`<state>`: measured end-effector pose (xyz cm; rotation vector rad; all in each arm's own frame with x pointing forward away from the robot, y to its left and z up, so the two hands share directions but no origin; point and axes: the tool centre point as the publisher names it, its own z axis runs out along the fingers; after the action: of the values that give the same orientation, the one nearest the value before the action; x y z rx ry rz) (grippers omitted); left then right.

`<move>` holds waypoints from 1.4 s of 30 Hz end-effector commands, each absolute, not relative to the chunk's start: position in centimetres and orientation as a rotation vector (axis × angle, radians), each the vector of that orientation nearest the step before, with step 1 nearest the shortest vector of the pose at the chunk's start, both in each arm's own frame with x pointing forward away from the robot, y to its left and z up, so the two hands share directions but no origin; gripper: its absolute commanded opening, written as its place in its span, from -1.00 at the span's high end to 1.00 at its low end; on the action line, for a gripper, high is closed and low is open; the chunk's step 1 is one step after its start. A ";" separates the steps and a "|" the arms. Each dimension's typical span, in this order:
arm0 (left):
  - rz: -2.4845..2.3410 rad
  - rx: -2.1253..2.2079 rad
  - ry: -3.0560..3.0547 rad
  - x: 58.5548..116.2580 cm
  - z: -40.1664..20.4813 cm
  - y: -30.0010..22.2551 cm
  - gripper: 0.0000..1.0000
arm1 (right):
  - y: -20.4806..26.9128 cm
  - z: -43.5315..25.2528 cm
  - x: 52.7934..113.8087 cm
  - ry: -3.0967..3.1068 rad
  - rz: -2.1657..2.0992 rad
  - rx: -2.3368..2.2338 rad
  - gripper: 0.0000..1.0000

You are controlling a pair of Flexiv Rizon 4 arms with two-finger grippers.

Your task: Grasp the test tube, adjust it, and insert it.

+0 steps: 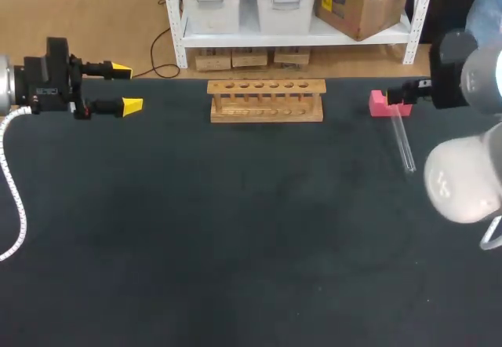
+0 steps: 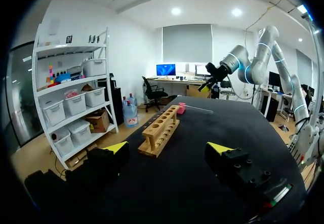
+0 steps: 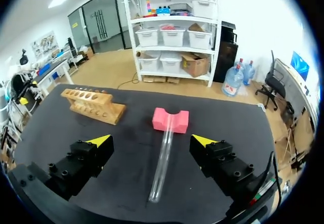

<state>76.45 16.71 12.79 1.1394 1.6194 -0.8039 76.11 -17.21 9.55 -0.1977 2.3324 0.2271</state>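
Observation:
A clear glass test tube (image 1: 402, 141) lies on the dark table at the right, its far end resting on a pink block (image 1: 386, 104). In the right wrist view the test tube (image 3: 163, 163) lies between and ahead of the spread fingers of my right gripper (image 3: 152, 142), which is open and touches nothing; the pink block (image 3: 170, 120) is ahead. A wooden tube rack (image 1: 266, 100) with a row of holes stands at the table's far middle. My left gripper (image 1: 125, 88) is open at the far left, above the table, holding nothing. The left wrist view has the rack (image 2: 162, 129) ahead.
The dark table (image 1: 235, 229) stretches wide in front of the rack. My right arm (image 1: 463, 127) hangs over the table's right edge. A white coiled cable (image 1: 14, 198) hangs from my left arm at the left edge.

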 end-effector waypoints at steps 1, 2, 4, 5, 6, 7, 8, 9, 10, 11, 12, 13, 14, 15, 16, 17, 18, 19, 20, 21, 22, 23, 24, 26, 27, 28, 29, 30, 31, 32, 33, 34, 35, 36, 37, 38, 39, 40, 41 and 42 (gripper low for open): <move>-0.800 1.136 1.617 76.3 12.7 16.7 -1.00 | -17.3 7.6 76.5 2.259 -0.350 0.042 -1.00; -0.800 1.136 1.617 76.3 12.7 16.7 -1.00 | -17.5 7.3 76.6 2.258 -0.346 0.051 -1.00; -0.800 1.136 1.617 76.3 12.7 16.7 -1.00 | -17.9 6.8 76.7 2.257 -0.346 0.050 -1.00; -0.800 1.136 1.617 76.3 12.7 16.7 -1.00 | -17.9 6.5 76.8 2.253 -0.352 0.050 -1.00; -0.800 1.136 1.617 76.3 12.7 16.7 -1.00 | -18.0 6.3 76.8 2.252 -0.357 0.047 -1.00; -0.800 1.136 1.617 76.3 12.7 16.7 -1.00 | -18.0 6.0 76.9 2.252 -0.353 0.041 -1.00; -0.800 1.136 1.617 76.3 12.7 16.7 -1.00 | -17.9 5.8 77.0 2.250 -0.349 0.037 -1.00; -0.800 1.136 1.617 76.3 12.7 16.7 -1.00 | -17.8 5.6 77.0 2.249 -0.352 0.026 -1.00; -0.800 1.136 1.617 76.3 12.7 16.7 -1.00 | -17.7 5.3 77.1 2.251 -0.344 0.014 -1.00; -0.800 1.136 1.617 76.3 12.7 16.7 -1.00 | -17.7 5.1 77.2 2.250 -0.337 0.007 -1.00; -0.800 1.136 1.617 76.3 12.7 16.7 -1.00 | -17.6 4.9 77.2 2.251 -0.336 0.002 -1.00; -0.800 1.136 1.617 76.3 12.7 16.7 -1.00 | -17.5 4.7 77.3 2.255 -0.331 -0.003 -1.00; -0.800 1.136 1.617 76.3 12.7 16.7 -1.00 | -17.5 4.5 77.4 2.259 -0.319 -0.010 -1.00; -0.800 1.136 1.617 76.3 12.7 16.7 -1.00 | -17.4 4.3 77.5 2.262 -0.312 -0.015 -1.00; -0.800 1.136 1.617 76.3 12.7 16.7 -1.00 | -17.3 4.1 77.5 2.264 -0.300 -0.022 -1.00; -0.800 1.136 1.617 76.3 12.7 16.7 -1.00 | -17.3 3.9 77.6 2.265 -0.298 -0.025 -1.00; -0.800 1.136 1.617 76.3 12.7 16.7 -1.00 | -17.2 3.8 77.7 2.269 -0.291 -0.031 -1.00; -0.800 1.136 1.617 76.3 12.7 16.7 -1.00 | -17.1 3.6 77.7 2.269 -0.290 -0.042 -1.00; -0.800 1.136 1.617 76.3 12.7 16.7 -1.00 | -17.0 3.5 77.8 2.268 -0.286 -0.046 -1.00; -0.800 1.136 1.617 76.3 12.7 16.7 -1.00 | -16.9 3.4 77.8 2.268 -0.281 -0.053 -1.00; -0.800 1.136 1.617 76.3 12.7 16.7 -1.00 | -16.8 3.3 77.8 2.267 -0.282 -0.062 -1.00; -0.800 1.136 1.617 76.3 12.7 16.7 -1.00 | -16.7 3.2 77.8 2.266 -0.275 -0.074 -1.00; -0.800 1.136 1.617 76.3 12.7 16.7 -1.00 | -16.6 3.0 77.8 2.267 -0.272 -0.080 -1.00; -0.800 1.136 1.617 76.3 12.7 16.7 -1.00 | -16.6 2.6 77.9 2.274 -0.257 -0.093 -1.00; -0.800 1.136 1.617 76.3 12.7 16.7 -1.00 | -16.6 2.5 77.9 2.275 -0.253 -0.095 -1.00; -0.800 1.136 1.617 76.3 12.7 16.7 -1.00 | -16.6 2.4 77.9 2.278 -0.240 -0.099 -1.00; -0.800 1.136 1.617 76.3 12.7 16.7 -1.00 | -16.7 2.3 78.0 2.279 -0.228 -0.100 -1.00; -0.800 1.136 1.617 76.3 12.7 16.7 -1.00 | -16.8 2.2 78.1 2.286 -0.216 -0.097 -1.00; -0.800 1.136 1.617 76.3 12.7 16.7 -1.00 | -16.8 2.0 78.1 2.289 -0.211 -0.099 -1.00; -0.800 1.136 1.617 76.3 12.7 16.7 -1.00 | -16.9 1.9 78.2 2.293 -0.205 -0.103 -1.00; -0.800 1.136 1.617 76.3 12.7 16.7 -1.00 | -16.9 1.8 78.3 2.300 -0.195 -0.100 -1.00; -0.800 1.136 1.617 76.3 12.7 16.7 -1.00 | -16.9 1.7 78.3 2.302 -0.192 -0.103 -1.00; -0.800 1.136 1.617 76.3 12.7 16.7 -1.00 | -16.9 1.5 78.4 2.303 -0.184 -0.106 -1.00; -0.800 1.136 1.617 76.3 12.7 16.7 -1.00 | -16.9 1.4 78.5 2.304 -0.179 -0.108 -1.00; -0.800 1.136 1.617 76.3 12.7 16.7 -1.00 | -16.9 1.3 78.6 2.305 -0.173 -0.109 -1.00; -0.800 1.136 1.617 76.3 12.7 16.7 -1.00 | -16.9 1.2 78.7 2.308 -0.167 -0.109 -1.00; -0.800 1.136 1.617 76.3 12.7 16.7 -1.00 | -16.9 1.1 78.8 2.308 -0.164 -0.110 -1.00; -0.800 1.136 1.617 76.3 12.7 16.7 -1.00 | -17.0 1.0 78.9 2.309 -0.159 -0.111 -1.00; -0.800 1.136 1.617 76.3 12.7 16.7 -1.00 | -17.0 0.9 79.0 2.312 -0.148 -0.110 -1.00; -0.800 1.136 1.617 76.3 12.7 16.7 -1.00 | -17.0 0.9 79.1 2.313 -0.134 -0.112 -1.00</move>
<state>76.45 16.71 12.79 1.1392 1.6195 -0.8038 78.59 -16.95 1.08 -0.1076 2.3106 -0.1507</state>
